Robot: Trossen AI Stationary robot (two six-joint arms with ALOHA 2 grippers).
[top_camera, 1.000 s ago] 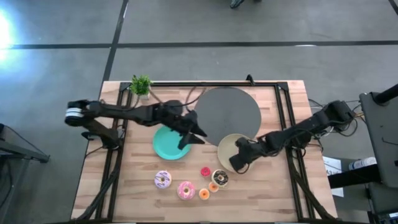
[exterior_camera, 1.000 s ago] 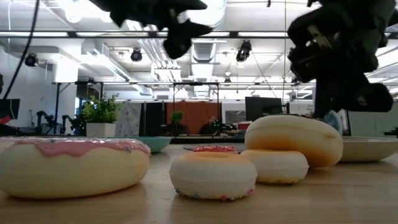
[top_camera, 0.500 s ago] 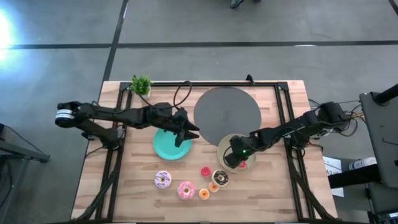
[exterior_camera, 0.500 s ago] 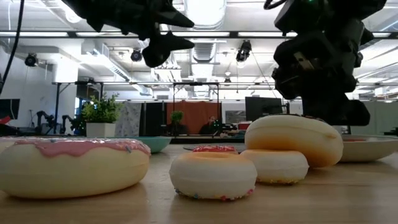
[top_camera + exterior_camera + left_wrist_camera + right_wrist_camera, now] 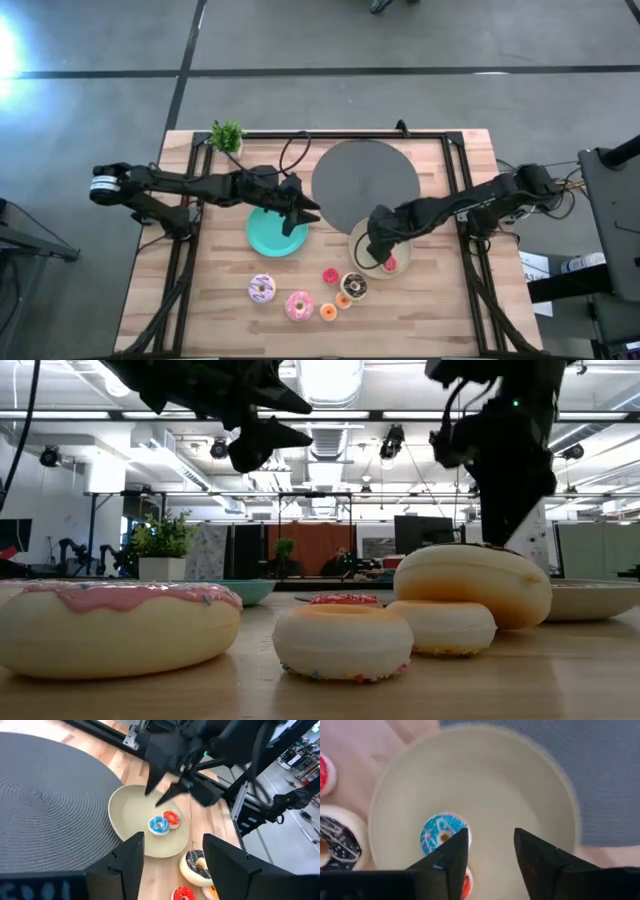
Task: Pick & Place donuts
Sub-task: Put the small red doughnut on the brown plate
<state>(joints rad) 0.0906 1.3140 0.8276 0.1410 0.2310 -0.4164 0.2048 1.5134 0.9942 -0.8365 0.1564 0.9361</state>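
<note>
Two donuts lie in the pale-yellow plate (image 5: 364, 240) under me: a blue-iced one (image 5: 441, 834) and a red one (image 5: 389, 264) touching it. My right hand (image 5: 378, 243) hangs just above that plate, fingers spread, pinching nothing. Six more donuts sit on the bare table (image 5: 200, 300) beside the plate, on the side away from the grey mat (image 5: 365, 180): a chocolate one (image 5: 354, 286) nearest the plate's rim, a small red one (image 5: 330, 276), a tiny orange one (image 5: 343, 300), another orange one (image 5: 328, 312), a pink-iced one (image 5: 299, 305) and, farthest out, a lilac sprinkled one (image 5: 262, 289). That makes six out there, so eight in all. One teal plate (image 5: 265, 240) lies well apart from the yellow one, with my left hand (image 5: 308, 212) spread and empty above its edge. One potted plant (image 5: 227, 136) stands far off at the table's corner.
</note>
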